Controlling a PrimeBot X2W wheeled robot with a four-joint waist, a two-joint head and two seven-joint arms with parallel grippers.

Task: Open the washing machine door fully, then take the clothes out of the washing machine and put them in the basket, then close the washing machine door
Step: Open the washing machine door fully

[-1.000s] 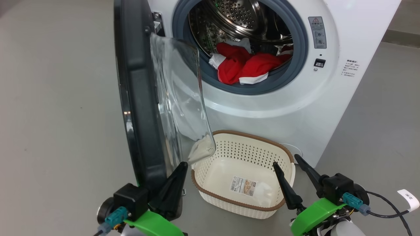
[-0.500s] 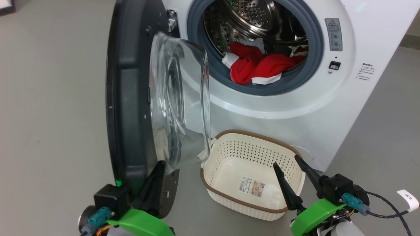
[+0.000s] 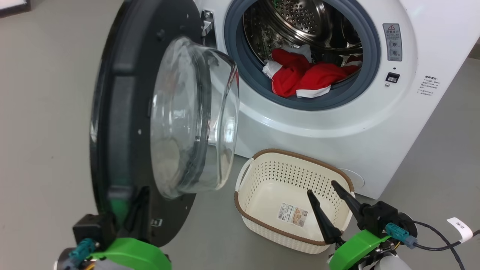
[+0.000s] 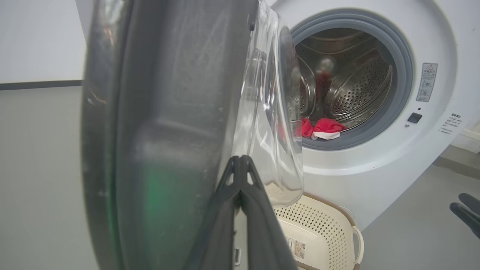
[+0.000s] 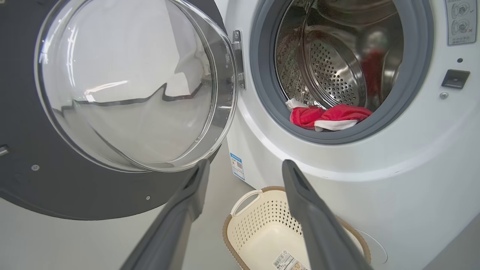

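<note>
Black-rimmed round glass door (image 3: pixel 120 112) stands wide open on the white front-loading washing machine (image 3: pixel 318 127). Red-and-white fabric clothes (image 3: pixel 300 77) lie inside it, not yet unloaded. The cream perforated plastic basket (image 3: pixel 262 153) before it is empty. Left claw (image 4: pixel 240 162) closed against door; right claw (image 3: pixel 321 187) open.

Grey floor (image 3: pixel 45 131) under washing machine (image 3: pixel 318 142) and basket (image 3: pixel 270 230)

fingers (image 3: pixel 321 218) dark, tapered | wrist shells (image 3: pixel 352 248) green | connectors (image 3: pixel 394 229) teal

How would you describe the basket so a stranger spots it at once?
Find the big white washing machine. On the floor at its foot, right of the open door, sits the basket: cream, perforated, brown-rimmed, empty but for a sticker.
</note>
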